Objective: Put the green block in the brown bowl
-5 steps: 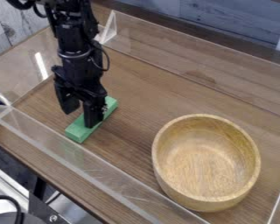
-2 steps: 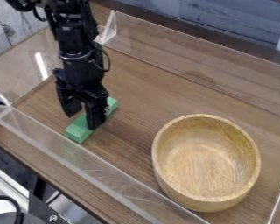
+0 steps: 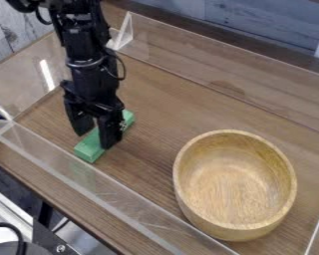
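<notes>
The green block lies flat on the wooden table at the left, its long side running away from the camera. My gripper points straight down over it, open, with one black finger on each side of the block's middle. The fingertips stand low, near the table surface. The fingers hide part of the block. The brown bowl sits at the lower right, upright with nothing in it, well apart from the block and gripper.
A clear acrylic wall runs along the table's near-left edge, close to the block. Another clear panel stands behind the arm. Bare wood lies between the block and the bowl.
</notes>
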You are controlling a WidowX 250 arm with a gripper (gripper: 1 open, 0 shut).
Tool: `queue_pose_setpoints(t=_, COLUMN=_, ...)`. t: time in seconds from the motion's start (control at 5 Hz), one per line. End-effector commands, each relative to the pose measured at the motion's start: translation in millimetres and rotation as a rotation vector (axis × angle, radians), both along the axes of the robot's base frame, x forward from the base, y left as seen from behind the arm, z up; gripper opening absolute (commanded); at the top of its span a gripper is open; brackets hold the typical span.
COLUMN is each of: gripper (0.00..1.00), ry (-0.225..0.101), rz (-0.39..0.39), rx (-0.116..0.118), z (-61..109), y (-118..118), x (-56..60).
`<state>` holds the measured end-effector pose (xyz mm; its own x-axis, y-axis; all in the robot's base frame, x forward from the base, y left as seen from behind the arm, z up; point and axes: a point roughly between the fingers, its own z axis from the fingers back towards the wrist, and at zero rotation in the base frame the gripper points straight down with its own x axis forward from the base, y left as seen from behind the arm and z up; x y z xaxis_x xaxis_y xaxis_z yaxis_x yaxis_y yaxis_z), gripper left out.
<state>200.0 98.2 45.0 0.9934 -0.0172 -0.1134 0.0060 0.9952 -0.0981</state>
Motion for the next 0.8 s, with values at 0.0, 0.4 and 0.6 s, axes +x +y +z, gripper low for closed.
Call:
queue_pose_setpoints(t=0.0, gripper=1.0, ry=-0.07, rz=0.013, rx=0.02, z=21.3, y=7, x=10.8)
queue_pose_setpoints(t=0.4, gripper=1.0, ry=-0.061, rz=0.025, rx=0.023, z=12.6, y=10, x=13.2)
queue_pose_setpoints(t=0.6, gripper=1.0, ry=-0.052, rz=0.028, rx=0.027, z=6.6, y=11, x=13.5)
